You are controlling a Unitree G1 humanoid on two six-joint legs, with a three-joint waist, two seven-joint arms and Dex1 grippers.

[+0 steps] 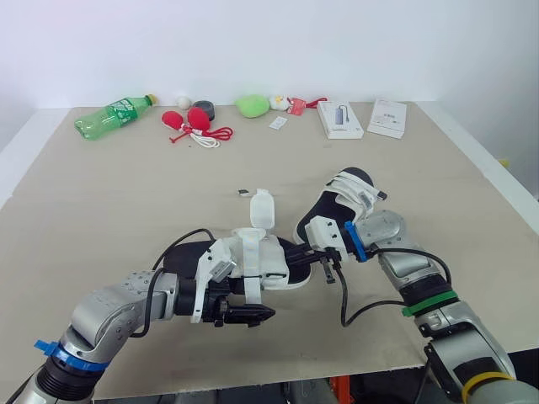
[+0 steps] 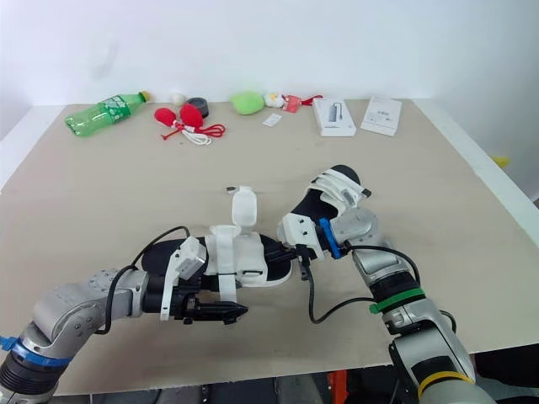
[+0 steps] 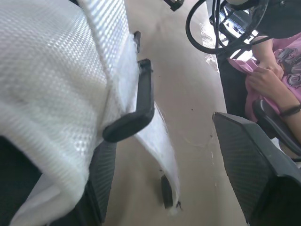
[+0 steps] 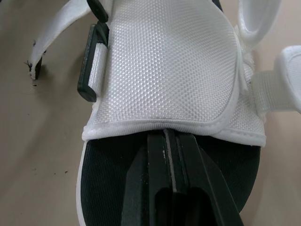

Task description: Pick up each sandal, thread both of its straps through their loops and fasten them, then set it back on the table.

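Left pincer (image 1: 248, 313) is gaping empty beside the sandal (image 1: 278, 273) lying on the tabletop (image 1: 126, 194), while the closed right pincer (image 4: 171, 141) is nosing under its upper (image 4: 164, 70), risking shoving it away ungripped.

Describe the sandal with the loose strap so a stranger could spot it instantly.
On the tan table, look toward the middle of the near edge. Of two black-soled white sandals there, it is the nearer, left sandal, one white strap standing straight up; the far sandal has straps lying across it.

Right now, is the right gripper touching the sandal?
Touching. Right wrist view shows the right gripper resting on the sandal, on its black footbed, tips against its white upper.
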